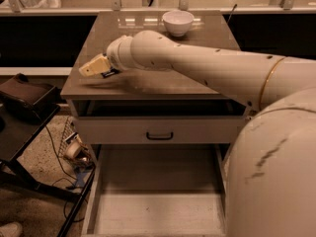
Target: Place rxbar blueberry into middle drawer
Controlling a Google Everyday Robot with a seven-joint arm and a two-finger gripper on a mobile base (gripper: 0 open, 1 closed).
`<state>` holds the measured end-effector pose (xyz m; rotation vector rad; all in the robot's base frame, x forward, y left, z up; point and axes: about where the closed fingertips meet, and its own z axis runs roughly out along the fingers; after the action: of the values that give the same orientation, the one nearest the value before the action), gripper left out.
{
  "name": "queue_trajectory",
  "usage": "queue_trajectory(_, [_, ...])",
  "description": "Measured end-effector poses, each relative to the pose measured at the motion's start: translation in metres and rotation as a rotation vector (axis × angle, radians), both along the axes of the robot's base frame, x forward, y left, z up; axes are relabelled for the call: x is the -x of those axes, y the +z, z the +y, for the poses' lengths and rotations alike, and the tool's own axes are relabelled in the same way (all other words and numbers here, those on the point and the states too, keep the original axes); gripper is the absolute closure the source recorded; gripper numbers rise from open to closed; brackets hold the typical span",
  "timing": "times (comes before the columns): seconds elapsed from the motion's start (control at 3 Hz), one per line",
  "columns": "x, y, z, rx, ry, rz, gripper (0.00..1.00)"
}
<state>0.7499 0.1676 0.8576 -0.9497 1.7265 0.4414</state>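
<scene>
My gripper (93, 68) is over the left part of the cabinet top, at the end of my arm, which reaches in from the right. It is open at the rxbar blueberry (110, 74), a small dark wrapper with white print that shows just below the fingers, on the surface. The middle drawer (158, 206) is pulled open at the bottom of the view. Its pale flat floor is bare, and it lies well below and in front of the gripper.
A white bowl (177, 21) stands at the back of the cabinet top (148, 85). A closed drawer front with a black handle (159, 136) sits above the open drawer. A dark stand (24, 107) and floor cables (74, 154) are to the left.
</scene>
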Motion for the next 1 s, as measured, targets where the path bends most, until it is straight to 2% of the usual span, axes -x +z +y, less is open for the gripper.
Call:
queue_trajectory(0.33, [-0.001, -0.023, 0.006, 0.03, -0.009, 0.03, 0.0])
queue_trajectory(0.67, [0.0, -0.037, 0.009, 0.041, -0.007, 0.051, 0.16])
queue_trajectory(1.0, [0.0, -0.043, 0.011, 0.06, -0.01, 0.056, 0.38])
